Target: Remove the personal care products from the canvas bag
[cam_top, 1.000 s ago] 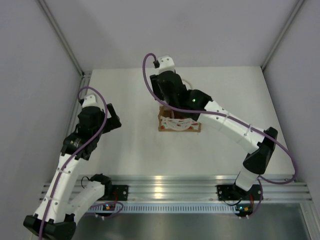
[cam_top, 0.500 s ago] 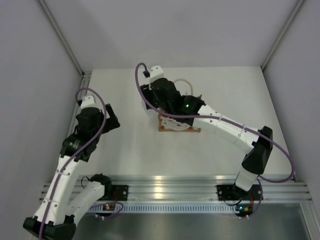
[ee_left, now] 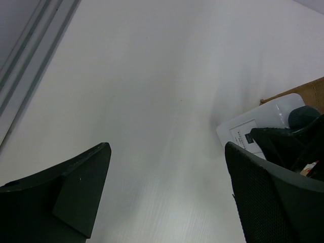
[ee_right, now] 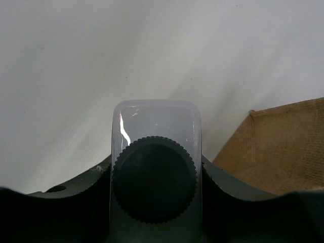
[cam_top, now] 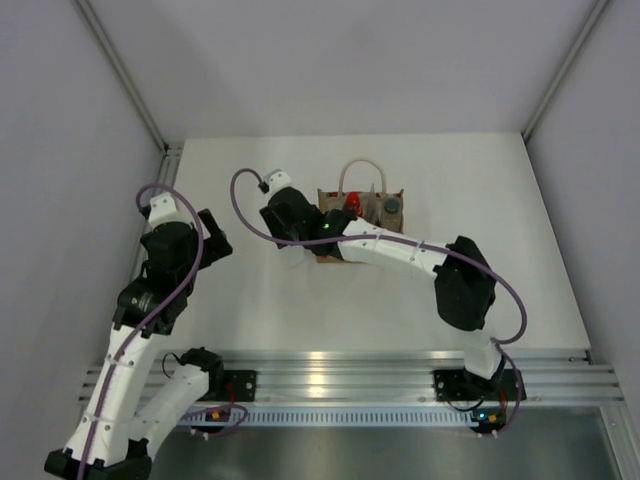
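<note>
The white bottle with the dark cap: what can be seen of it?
The white bottle has a flat-sided body with rounded corners, seemingly glossy milky plastic, a round dark grey cap with a ribbed edge, and a label with small print. The right tool is shut on it, one finger at each side. It is outside the canvas bag, just left of it in the top view, above the table; contact with the table cannot be told.

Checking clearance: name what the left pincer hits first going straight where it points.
Likely the bare table, though depth is unclear; the white bottle lies off the line of the left pincer.
</note>
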Motion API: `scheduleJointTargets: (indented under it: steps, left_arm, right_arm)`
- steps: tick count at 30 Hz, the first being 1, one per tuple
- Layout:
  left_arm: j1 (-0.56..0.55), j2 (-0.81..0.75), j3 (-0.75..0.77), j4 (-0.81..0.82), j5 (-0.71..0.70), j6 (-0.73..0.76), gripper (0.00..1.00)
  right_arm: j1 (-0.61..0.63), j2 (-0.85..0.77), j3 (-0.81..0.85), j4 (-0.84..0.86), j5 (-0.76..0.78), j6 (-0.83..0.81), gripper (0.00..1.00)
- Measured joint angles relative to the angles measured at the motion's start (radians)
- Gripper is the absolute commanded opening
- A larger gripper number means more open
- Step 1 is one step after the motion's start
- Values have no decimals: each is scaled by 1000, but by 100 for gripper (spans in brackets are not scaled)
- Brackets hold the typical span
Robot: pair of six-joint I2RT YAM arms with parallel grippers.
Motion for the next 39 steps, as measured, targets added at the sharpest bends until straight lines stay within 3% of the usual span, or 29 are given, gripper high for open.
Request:
scheduleJointTargets:
  steps: [12,21,22,27,39]
  left_arm:
    - [0,-3,0,0,-14,-1,98]
    - [0,-4,-1,0,-17,-1,98]
    - [0,-4,-2,0,-17,-1,98]
    - [0,-4,-2,0,-17,-1,98]
    - [0,-4,-2,0,-17,-1,98]
  right_arm:
    - [13,87,-13,112,-64,0,0]
    - [14,107,-27,154,-71,-5,31]
    - [14,107,-29,159,-72,-7,44]
    - [14,107,-38,192,-77,-10,66]
    - [14,29,-47,218,-77,-29,76]
